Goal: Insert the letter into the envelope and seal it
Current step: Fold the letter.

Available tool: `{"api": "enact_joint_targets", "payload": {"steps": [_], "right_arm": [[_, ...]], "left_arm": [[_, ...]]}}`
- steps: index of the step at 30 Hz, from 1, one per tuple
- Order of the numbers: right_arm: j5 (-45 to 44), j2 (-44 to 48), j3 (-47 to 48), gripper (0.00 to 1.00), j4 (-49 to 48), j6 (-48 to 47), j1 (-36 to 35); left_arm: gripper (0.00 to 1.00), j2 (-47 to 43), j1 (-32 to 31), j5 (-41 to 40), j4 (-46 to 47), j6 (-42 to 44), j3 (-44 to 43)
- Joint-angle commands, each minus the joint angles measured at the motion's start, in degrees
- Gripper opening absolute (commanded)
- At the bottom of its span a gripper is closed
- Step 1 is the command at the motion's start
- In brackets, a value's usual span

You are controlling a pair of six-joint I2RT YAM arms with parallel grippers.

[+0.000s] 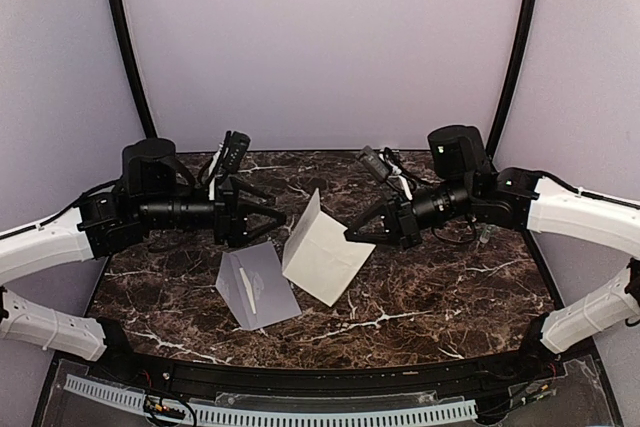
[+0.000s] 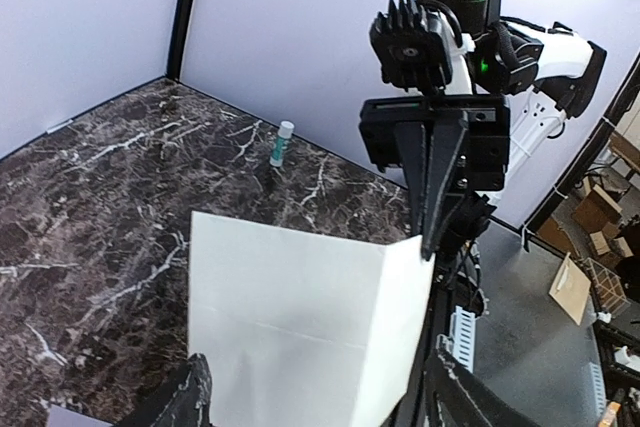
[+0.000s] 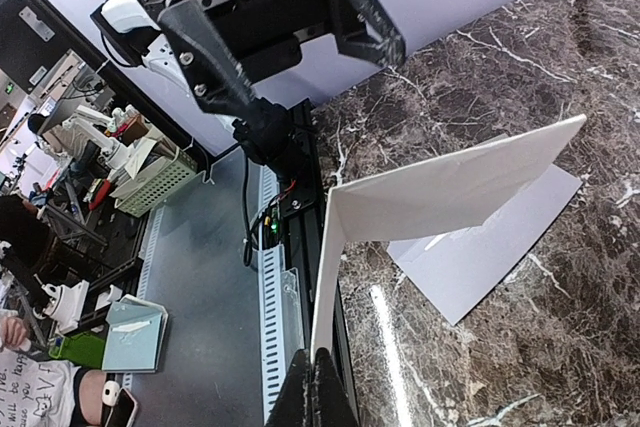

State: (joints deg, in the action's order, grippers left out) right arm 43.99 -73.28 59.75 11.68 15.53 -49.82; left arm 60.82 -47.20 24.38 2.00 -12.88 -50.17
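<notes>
**Folded letter pinched by one edge, with the envelope lying flat below it**

Above the marble table [image 1: 450, 287], the letter [image 1: 322, 247] is held tilted near the centre with its plain side showing. The envelope [image 1: 262, 292] lies flat at about 7 o'clock from it, close by; I cannot tell whether they touch. The right gripper [image 1: 350, 236] is clamped tight on the letter's 3 o'clock edge. The left gripper [image 1: 278, 226] sits at 10 o'clock from the sheet with its jaws spread wide and nothing in them. A glue stick [image 2: 282, 143] stands well apart, at 12 o'clock in the left wrist view. The main risk is probably that the sheet, held at one edge only, sags or twists and misses the envelope mouth. Nothing pins the envelope, so a push could slide it. A late closure of the left jaws could crease the fold.
</notes>
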Motion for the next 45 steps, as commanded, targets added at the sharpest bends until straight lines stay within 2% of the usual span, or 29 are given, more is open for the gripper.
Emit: {"api": "enact_joint_targets", "payload": {"steps": [1, 5, 15, 33, 39, 45], "right_arm": [[-1.45, 0.83, 0.14, 0.0, -4.13, 0.36, 0.17], [-1.29, 0.62, -0.19, 0.0, -4.4, 0.39, 0.16], [-0.15, -0.58, 1.09, 0.0, -3.7, -0.58, 0.16], [0.92, -1.97, 2.24, 0.0, -2.9, -1.02, -0.37], [0.75, -2.31, 2.77, 0.0, -2.57, -1.51, -0.45], [0.38, -2.69, 3.24, 0.0, -1.71, -2.18, -0.45]], "left_arm": [[0.68, -0.25, -2.97, -3.66, 4.33, -6.95, 1.19], [0.63, 1.37, -5.08, -3.98, 6.05, -8.32, 1.24], [0.41, 5.1, -6.56, -2.64, 7.07, -8.44, -0.39], [0.38, 9.4, -7.47, 0.54, 6.55, -7.5, -2.79], [0.32, 10.63, -7.47, 1.68, 6.98, -7.14, -3.41], [0.19, 10.52, -7.5, 3.02, 8.46, -8.19, -2.79]]}}
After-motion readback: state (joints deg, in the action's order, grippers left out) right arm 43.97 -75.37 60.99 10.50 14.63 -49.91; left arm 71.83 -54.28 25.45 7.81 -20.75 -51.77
